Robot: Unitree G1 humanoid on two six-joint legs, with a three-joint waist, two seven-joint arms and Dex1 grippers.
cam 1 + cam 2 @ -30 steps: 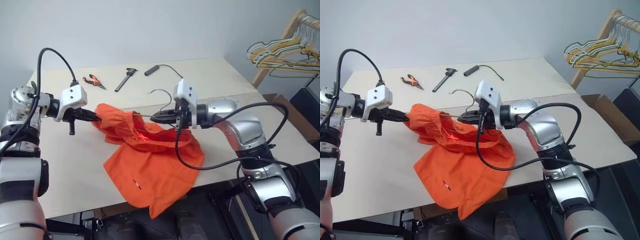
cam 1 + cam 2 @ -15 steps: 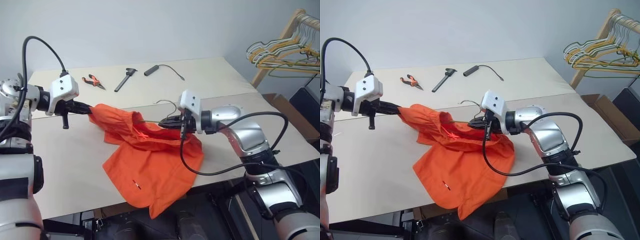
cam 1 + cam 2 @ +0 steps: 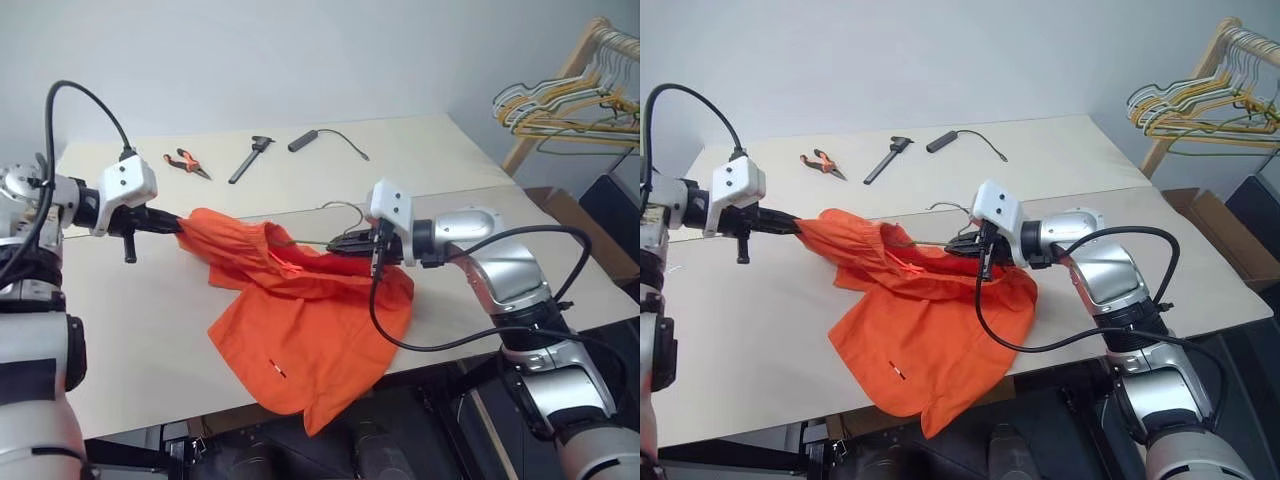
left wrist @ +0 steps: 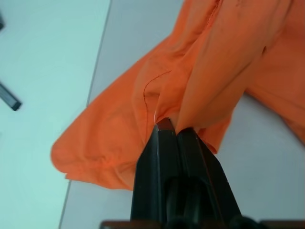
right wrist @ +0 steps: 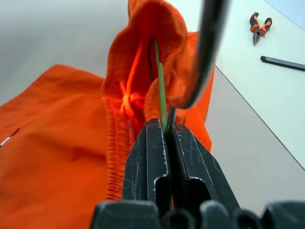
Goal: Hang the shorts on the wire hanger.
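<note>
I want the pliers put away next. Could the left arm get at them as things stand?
Probably not yet: the left gripper is shut on the shorts. The pliers lie just beyond it on the table, unobstructed.

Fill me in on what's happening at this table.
The robot is working the shorts onto the hanger. Its left gripper has its jaws shut on the fabric away from the waistband and holds it up off the table. The right gripper has its jaws shut on the hanger, whose wire runs into the waist opening while the hook sticks out behind. Most of the fabric lies on the table and droops over its near edge.
</note>
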